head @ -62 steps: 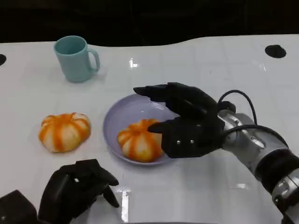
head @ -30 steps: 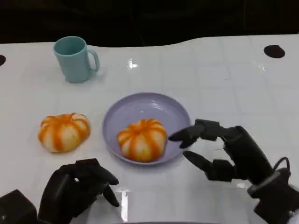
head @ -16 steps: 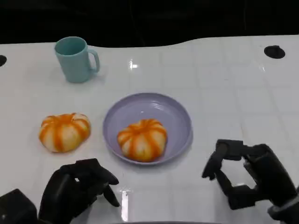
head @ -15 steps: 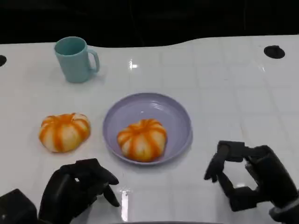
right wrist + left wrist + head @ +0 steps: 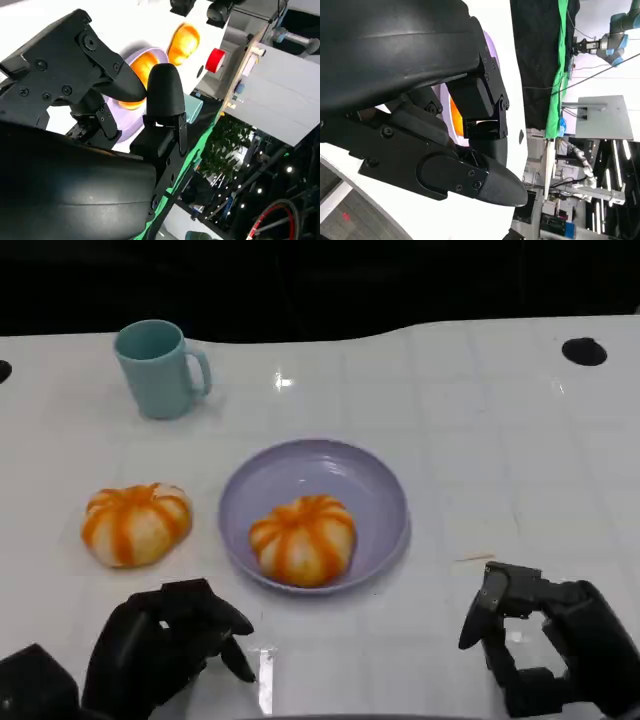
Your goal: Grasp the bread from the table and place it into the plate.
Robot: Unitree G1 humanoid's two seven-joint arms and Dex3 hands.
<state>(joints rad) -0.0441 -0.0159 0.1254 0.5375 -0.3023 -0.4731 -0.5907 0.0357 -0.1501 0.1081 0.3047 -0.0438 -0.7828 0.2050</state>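
Head view is showing my right hand [image 5: 545, 645] hovering empty near the table edge, fingers curled shut; my left hand [image 5: 165, 645] is curled shut on nothing. One bread [image 5: 302, 539] is sitting in the plate [image 5: 385, 495]; another bread [image 5: 136, 523] is lying beside it, looking soft and light, so I'm favouring a gentle grip around its sides.

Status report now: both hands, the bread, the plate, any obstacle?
Left hand curled, holding nothing. Right hand holding nothing, near table edge. One orange striped bread in lilac plate; second orange striped bread on white table. Teal mug far off; no obstacle.
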